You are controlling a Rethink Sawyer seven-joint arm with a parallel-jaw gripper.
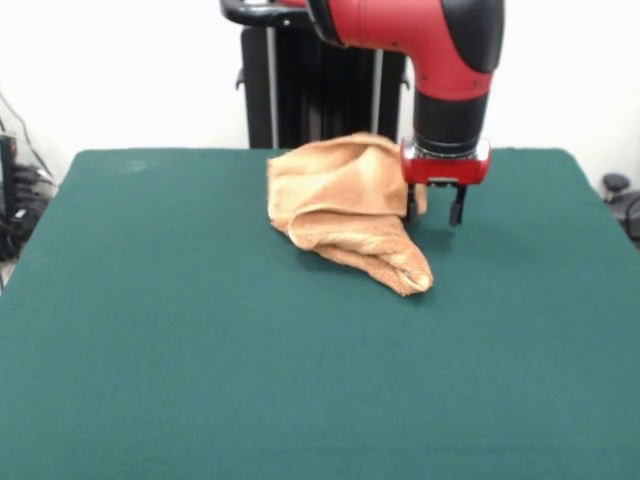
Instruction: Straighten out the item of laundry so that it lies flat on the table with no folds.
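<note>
The light-orange terry towel (345,205) lies crumpled and folded over itself on the dark green table (200,350), at the far middle. One folded corner points toward the front right. My gripper (434,216) hangs from the red and black arm just right of the towel's far edge. Its two dark fingers (457,207) are apart and hold nothing; the left one is right at the towel's edge. The tips hover a little above the table. No label shows.
The black pedestal (320,90) stands behind the table's far edge. Cables and dark equipment (15,195) sit off the table's left side, and a dark object (620,195) off the right side.
</note>
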